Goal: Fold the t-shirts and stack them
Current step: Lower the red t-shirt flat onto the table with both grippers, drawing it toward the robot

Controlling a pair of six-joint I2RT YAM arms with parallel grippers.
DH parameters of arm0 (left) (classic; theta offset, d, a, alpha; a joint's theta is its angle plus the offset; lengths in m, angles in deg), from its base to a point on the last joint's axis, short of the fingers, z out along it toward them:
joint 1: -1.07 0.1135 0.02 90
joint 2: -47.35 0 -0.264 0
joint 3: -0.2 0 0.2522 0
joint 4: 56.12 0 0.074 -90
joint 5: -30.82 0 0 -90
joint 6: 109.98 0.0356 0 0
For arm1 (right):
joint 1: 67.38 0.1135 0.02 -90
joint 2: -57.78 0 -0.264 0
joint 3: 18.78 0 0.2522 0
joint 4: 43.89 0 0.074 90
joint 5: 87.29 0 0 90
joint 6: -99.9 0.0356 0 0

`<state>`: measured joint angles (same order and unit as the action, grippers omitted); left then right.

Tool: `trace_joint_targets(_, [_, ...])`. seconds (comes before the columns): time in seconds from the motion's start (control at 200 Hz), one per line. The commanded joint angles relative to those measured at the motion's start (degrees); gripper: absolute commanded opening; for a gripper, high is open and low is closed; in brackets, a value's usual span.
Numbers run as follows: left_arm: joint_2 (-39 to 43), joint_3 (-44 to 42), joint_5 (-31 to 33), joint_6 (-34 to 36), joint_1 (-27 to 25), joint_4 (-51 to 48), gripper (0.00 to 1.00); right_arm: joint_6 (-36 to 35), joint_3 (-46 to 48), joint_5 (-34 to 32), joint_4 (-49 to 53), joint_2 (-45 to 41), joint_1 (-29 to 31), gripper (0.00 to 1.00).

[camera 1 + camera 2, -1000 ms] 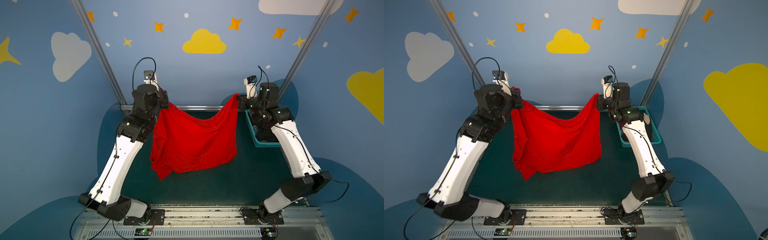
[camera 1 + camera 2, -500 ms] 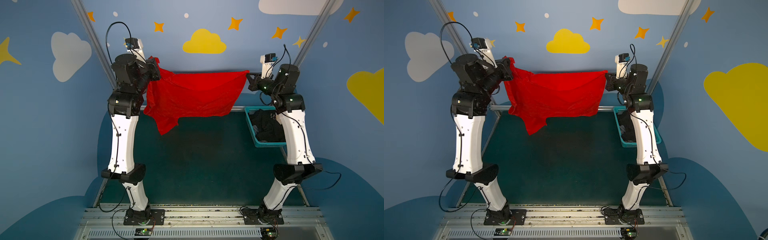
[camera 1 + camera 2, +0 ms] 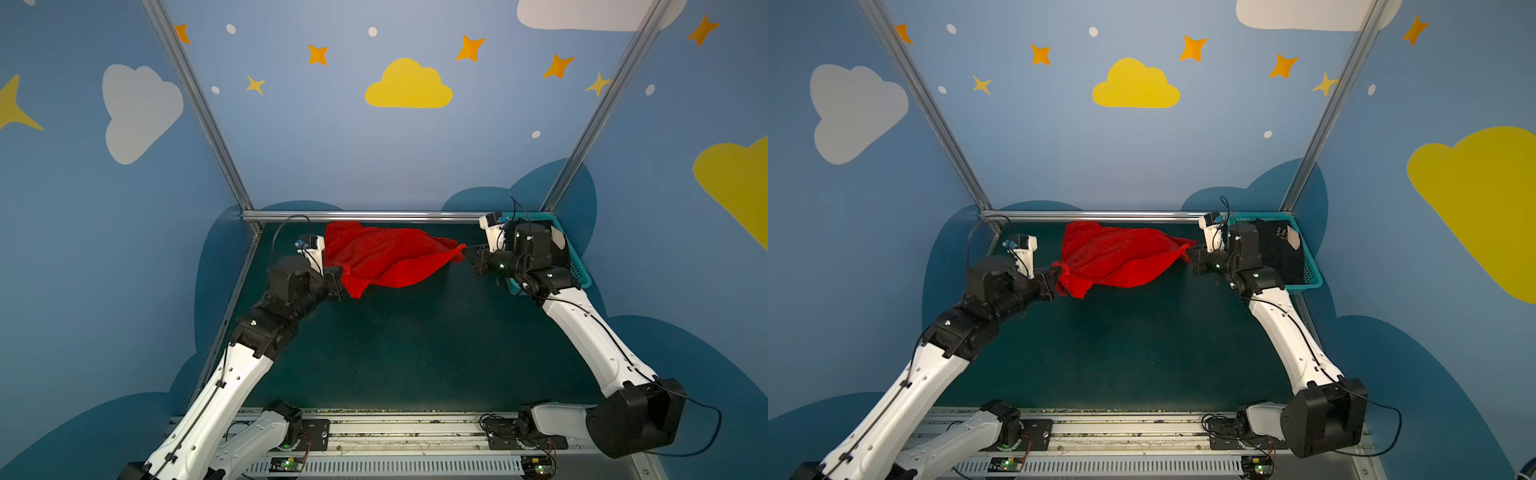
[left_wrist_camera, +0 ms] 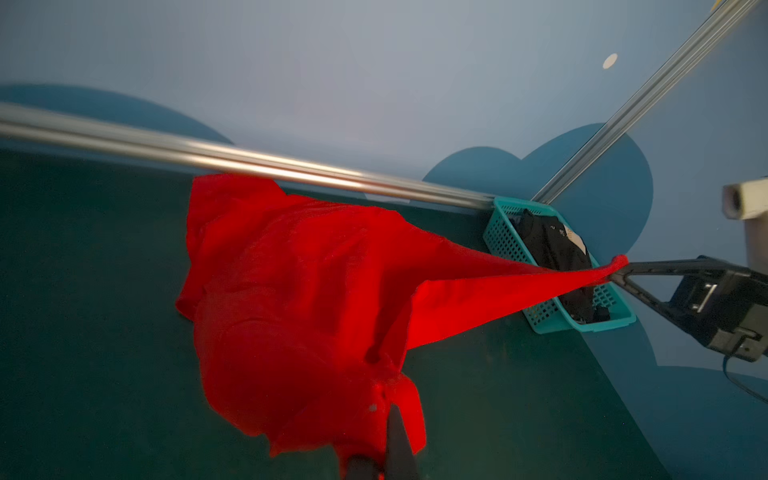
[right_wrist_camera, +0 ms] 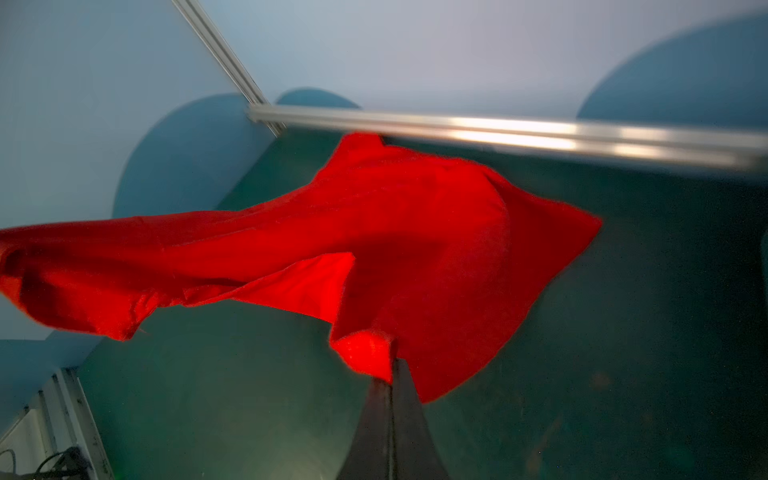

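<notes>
Both top views: the bright red cloth t-shirt [image 3: 386, 257] [image 3: 1117, 262] hangs stretched between the two arms over the far half of the dark green table mat [image 3: 395, 353], close to the silver metal rail [image 3: 374, 216] at the back.
Top view only: a black cloth t-shirt [image 3: 1277, 249] with a beige patch lies in the teal plastic lattice basket [image 3: 1308, 266] at the far right corner, behind the right arm.
Left wrist view only: the basket [image 4: 505, 241] and the black shirt [image 4: 552, 249] show partly hidden behind the red shirt, and the right gripper [image 4: 619, 270] is seen from outside, pulling a corner of the shirt into a taut point.
Right wrist view only: the cloth [image 5: 395, 249] from close above, blurred, with a loose flap folded under.
Shirt's look: plain, no print, creased and billowed [image 4: 291, 291], bunched into a knot at the left end and sagging in the middle.
Shirt's far edge: near the rail; I cannot tell whether it touches the mat.
Left gripper [image 3: 338, 278] [image 3: 1054, 274] [image 4: 390, 409]: jaws pressed together on the bunched left end of the shirt.
Right gripper [image 3: 467, 251] [image 3: 1190, 253] [image 5: 392, 365]: jaws pressed together on the shirt's right corner, just beside the basket.
</notes>
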<state>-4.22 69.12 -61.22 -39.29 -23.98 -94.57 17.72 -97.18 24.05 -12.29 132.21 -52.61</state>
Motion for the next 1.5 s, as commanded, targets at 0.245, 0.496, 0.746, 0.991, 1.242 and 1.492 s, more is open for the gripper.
trace_joint_targets(0.245, [10.91,-24.03,13.92,-23.35,-10.89,-6.82,0.05,8.12,10.94,-8.68,12.98,0.39,-0.11,0.00])
trace_joint_targets(0.496, [8.45,-26.39,13.61,-28.23,-13.71,-11.09,0.11,11.07,8.21,-18.60,22.38,4.16,1.44,0.00])
trace_joint_targets(0.746, [9.39,-26.41,12.78,-31.80,-16.17,-16.00,0.25,12.83,5.22,-28.89,28.80,5.92,4.76,0.00])
trace_joint_targets(0.991, [13.88,-21.87,16.69,-36.88,-18.05,-28.69,0.70,12.82,0.07,-38.97,36.40,9.95,7.25,0.17])
trace_joint_targets(1.242, [15.79,-13.23,24.72,-35.02,-17.61,-30.75,0.76,11.48,-6.44,-44.25,40.64,11.87,9.61,0.53])
trace_joint_targets(1.492, [1.01,-5.80,20.74,-28.01,-2.46,-32.04,0.45,7.32,-10.57,-35.82,34.09,11.28,11.07,0.60])
